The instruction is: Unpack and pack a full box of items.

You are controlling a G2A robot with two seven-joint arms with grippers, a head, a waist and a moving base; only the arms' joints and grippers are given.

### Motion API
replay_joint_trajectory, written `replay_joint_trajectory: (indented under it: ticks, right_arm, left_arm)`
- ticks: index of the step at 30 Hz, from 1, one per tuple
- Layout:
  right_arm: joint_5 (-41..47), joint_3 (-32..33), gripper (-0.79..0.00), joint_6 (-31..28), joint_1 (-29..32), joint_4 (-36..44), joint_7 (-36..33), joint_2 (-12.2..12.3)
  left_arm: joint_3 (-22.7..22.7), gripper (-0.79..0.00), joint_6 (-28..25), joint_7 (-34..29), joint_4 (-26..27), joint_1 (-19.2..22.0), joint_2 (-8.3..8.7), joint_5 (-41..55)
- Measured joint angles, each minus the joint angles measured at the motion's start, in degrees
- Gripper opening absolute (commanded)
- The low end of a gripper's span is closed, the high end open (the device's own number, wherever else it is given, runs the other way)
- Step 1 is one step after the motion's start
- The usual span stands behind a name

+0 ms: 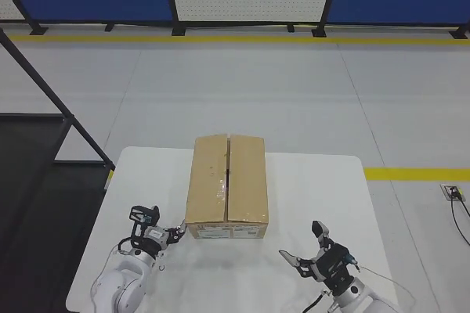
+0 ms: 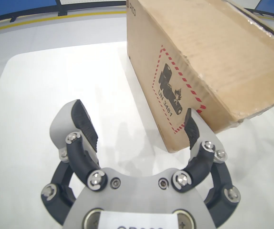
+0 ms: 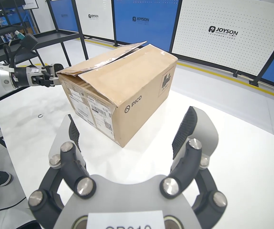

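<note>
A black metal rack point(image 1: 31, 156) stands on the floor left of the white table point(image 1: 313, 180). At the table's near left, the left gripper point(image 1: 168, 223) sits low with its fingers spread apart and nothing between them; one finger point(image 2: 191, 127) lies right at the left side of the cardboard box point(image 1: 227, 184), by its near corner, though actual contact cannot be made out. The box stands in the middle of the table, its long sides running near to far. Its top flaps are folded down and meet along a centre seam, but the left flap point(image 3: 108, 57) is crumpled and lifts slightly. Shipping labels point(image 3: 91, 110) cover its near end face. At the near right, the right gripper point(image 1: 301, 242) hovers above the table, released and empty, apart from the box.
</note>
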State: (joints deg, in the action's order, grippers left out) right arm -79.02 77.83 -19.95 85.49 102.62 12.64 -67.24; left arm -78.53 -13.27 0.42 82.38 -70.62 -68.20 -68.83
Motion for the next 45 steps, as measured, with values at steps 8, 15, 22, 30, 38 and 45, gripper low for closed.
replay_joint_trajectory:
  ticks: [8, 15, 22, 30, 38, 45]
  right_arm:
    - [-0.84, -0.29, 0.000, -0.54, -0.31, -1.10, -0.44, 0.02]
    - [-0.69, 0.10, 0.000, -0.93, -0.15, -1.48, 0.13, 0.08]
    - [-0.40, 0.45, 0.000, -2.21, 0.03, -1.82, 0.33, 0.19]
    - [0.96, 0.28, 0.000, -5.25, -0.37, -1.78, 0.68, 0.29]
    - [1.56, 0.52, 0.000, -4.62, -0.18, -1.77, 0.11, 0.27]
    - [4.71, 0.39, 0.000, -4.17, -0.54, -2.53, -2.20, 0.12]
  left_arm:
    - [2.10, 0.000, -1.33, -0.74, 1.53, 0.03, -0.18, -2.24]
    - [3.40, 0.000, -1.65, -0.06, 2.73, -0.63, -0.38, -2.94]
    - [4.31, 0.000, -4.67, -0.39, 4.41, -1.64, -0.37, -2.73]
    - [3.48, 0.000, -5.10, 0.56, 5.09, -2.45, -0.32, -1.42]
    - [1.80, 0.000, 2.58, -1.58, 1.48, -0.96, -0.86, 3.17]
    - [5.45, 0.000, 2.29, -2.16, 0.29, 0.71, -1.52, 1.86]
